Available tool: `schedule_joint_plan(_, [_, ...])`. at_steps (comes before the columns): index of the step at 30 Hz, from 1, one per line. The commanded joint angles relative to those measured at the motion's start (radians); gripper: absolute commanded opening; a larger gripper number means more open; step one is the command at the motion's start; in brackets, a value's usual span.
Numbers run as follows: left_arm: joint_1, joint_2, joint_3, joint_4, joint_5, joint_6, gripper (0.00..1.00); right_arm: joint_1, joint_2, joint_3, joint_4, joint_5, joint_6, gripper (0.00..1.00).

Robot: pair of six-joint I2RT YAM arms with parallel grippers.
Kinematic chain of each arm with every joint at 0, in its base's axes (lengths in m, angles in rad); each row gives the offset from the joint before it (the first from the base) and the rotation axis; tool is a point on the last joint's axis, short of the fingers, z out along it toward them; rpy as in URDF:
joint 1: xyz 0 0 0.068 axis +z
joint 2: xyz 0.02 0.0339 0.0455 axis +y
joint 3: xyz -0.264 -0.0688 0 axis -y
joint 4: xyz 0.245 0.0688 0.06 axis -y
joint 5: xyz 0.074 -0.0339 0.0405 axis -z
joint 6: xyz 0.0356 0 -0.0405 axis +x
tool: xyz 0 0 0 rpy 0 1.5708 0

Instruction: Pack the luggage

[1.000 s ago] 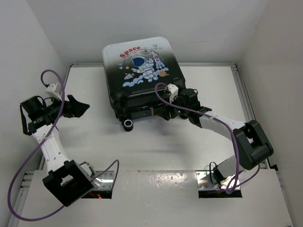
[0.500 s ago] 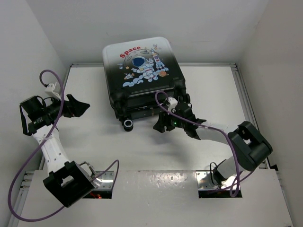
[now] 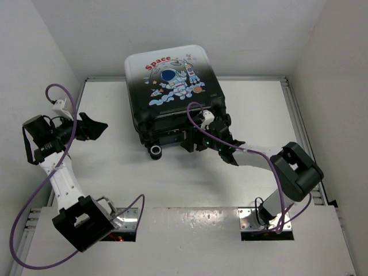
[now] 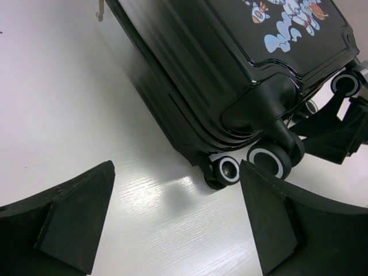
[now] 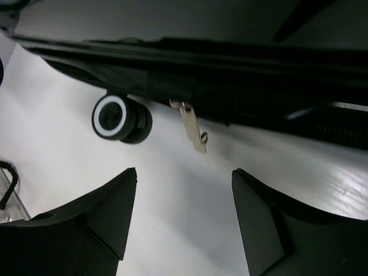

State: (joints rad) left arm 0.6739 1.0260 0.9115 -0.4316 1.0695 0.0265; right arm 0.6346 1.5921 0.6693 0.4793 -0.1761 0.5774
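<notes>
Looks like the zip-up step: closed suitcase (image 3: 169,92) flat at 12 o'clock on counter (image 3: 190,178), right jaws parted, empty, just short of zipper pull (image 5: 192,126), left jaws wide at 9; next, pinch pull squarely, drag along seam.

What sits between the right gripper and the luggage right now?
Only bare table, per the right wrist view. The right gripper is open and short of the luggage, whose zipper pull hangs toward the gap.
</notes>
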Motion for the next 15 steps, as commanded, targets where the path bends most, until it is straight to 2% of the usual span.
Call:
schedule_joint_plan(1, [0.007,0.003,0.0,0.047,0.015,-0.01,0.94,0.013,0.031,0.068,0.056,0.047,0.03,0.68])
schedule_joint_plan(10, [0.007,0.023,-0.009,0.085,0.006,-0.028,0.94,0.017,0.121,0.174,0.056,0.125,0.052,0.66])
schedule_joint_plan(13, [0.007,0.032,-0.01,0.094,0.006,-0.028,0.94,0.023,0.143,0.193,0.059,0.153,0.047,0.58])
schedule_joint_plan(14, [0.007,0.032,-0.01,0.094,0.006,-0.028,0.94,0.022,0.147,0.206,0.056,0.156,0.044,0.52])
schedule_joint_plan(15, [0.007,0.032,-0.019,0.094,0.006,-0.028,0.94,0.023,0.158,0.217,0.056,0.162,0.042,0.38])
